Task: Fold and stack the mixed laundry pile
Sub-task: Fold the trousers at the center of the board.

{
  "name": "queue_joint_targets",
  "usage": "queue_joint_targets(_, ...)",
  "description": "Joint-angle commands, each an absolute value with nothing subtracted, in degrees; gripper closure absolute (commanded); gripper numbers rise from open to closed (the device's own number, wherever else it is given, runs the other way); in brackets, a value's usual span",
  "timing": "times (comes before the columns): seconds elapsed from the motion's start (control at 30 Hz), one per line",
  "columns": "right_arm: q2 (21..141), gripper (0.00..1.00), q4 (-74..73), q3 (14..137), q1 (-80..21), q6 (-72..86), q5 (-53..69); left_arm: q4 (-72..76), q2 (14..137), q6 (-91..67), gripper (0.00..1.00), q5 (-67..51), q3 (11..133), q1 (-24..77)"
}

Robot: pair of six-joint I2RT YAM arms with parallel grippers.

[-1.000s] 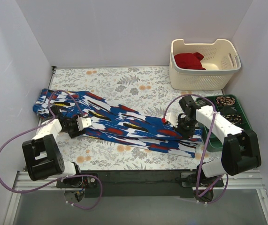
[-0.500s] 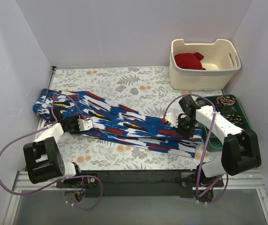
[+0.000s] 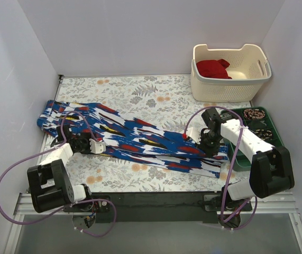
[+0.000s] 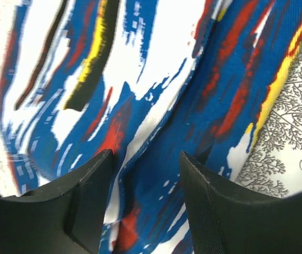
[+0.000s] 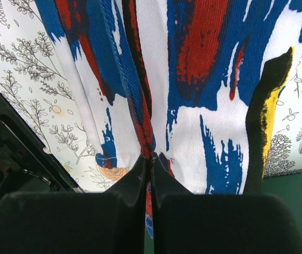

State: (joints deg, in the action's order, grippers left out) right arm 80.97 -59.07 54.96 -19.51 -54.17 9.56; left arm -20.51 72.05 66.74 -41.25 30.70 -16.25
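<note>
The blue printed garment point(image 3: 140, 140) lies stretched out slantwise across the flowered table, from far left to near right. My left gripper point(image 3: 99, 146) is low over its left part. In the left wrist view that gripper point(image 4: 145, 174) stands open, its fingers on either side of a ridge of the blue cloth point(image 4: 156, 79). My right gripper point(image 3: 210, 144) is at the garment's right end. In the right wrist view it point(image 5: 151, 159) is shut on a pinched fold of the cloth point(image 5: 203, 63) near the hem. The deep red garment point(image 3: 213, 69) lies bunched in the basket.
A cream perforated basket point(image 3: 230, 87) stands at the back right. A green tray point(image 3: 275, 132) with coiled items point(image 3: 255, 113) sits along the right edge, just beside the right gripper; its green floor point(image 5: 288, 211) shows under the cloth's hem. White walls enclose the table.
My left gripper has slid a little over the blue garment, jaws still apart. The right arm and the cloth's right end have not moved.
</note>
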Motion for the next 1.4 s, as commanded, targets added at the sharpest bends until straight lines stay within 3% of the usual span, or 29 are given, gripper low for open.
queue_joint_targets(0.0, 80.33, 0.99, -61.08, 56.34, -19.16, -54.58, 9.4, -16.53, 74.97, 69.7, 0.48, -40.78, 29.79, -15.82)
queue_joint_targets(0.07, 80.42, 0.99, -61.08, 56.16, -19.16, -54.58, 9.4, -16.09, 75.67, 68.3, 0.52, -40.96, 30.41, -15.91)
queue_joint_targets(0.3, 81.38, 0.99, -61.08, 57.74, -19.16, -53.97, 10.54, -16.34, 77.34, 60.57, 0.99, -39.64, 35.5, -15.82)
queue_joint_targets(0.5, 80.43, 0.99, -63.45, 61.78, -19.07, -54.23, 11.34, -25.65, 77.44, 53.97, 1.0, -42.45, 48.32, -18.19)
queue_joint_targets(0.63, 77.88, 0.99, -65.92, 61.97, -19.16, -55.28, 12.48, -32.67, 74.71, 59.4, 1.0, -44.91, 52.73, -22.74)
queue_joint_targets(0.97, 80.93, 0.98, -61.53, 51.95, -21.62, -54.93, 14.5, -35.07, 73.31, 73.64, 1.0, -41.93, 41.94, -28.39)
queue_joint_targets(1.0, 81.56, 0.95, -60.83, 51.68, -21.88, -54.84, 14.59, -34.02, 73.3, 74.26, 1.0, -41.4, 38.79, -28.39)
queue_joint_targets(1.03, 82.0, 0.83, -60.73, 51.51, -22.41, -54.67, 14.59, -32.19, 73.39, 74.79, 1.0, -39.22, 37.19, -28.13)
queue_joint_targets(1.07, 82.35, 0.82, -60.99, 51.33, -22.59, -54.76, 14.85, -32.08, 73.48, 75.32, 1.0, -38.24, 36.13, -28.13)
queue_joint_targets(1.1, 82.18, 0.82, -61.78, 51.07, -22.85, -54.93, 15.46, -31.82, 74.09, 75.5, 1.0, -37.01, 35.34, -28.04)
queue_joint_targets(1.23, 78.05, 0.99, -63.36, 48.34, -23.9, -57.21, 15.3, -31.63, 75.76, 72.25, 1.0, -35.42, 35.76, -28.39)
queue_joint_targets(1.37, 74.63, 0.99, -65.29, 50.26, -23.99, -58.18, 13.19, -32.95, 75.24, 69.09, 1.0, -38.75, 38.57, -28.39)
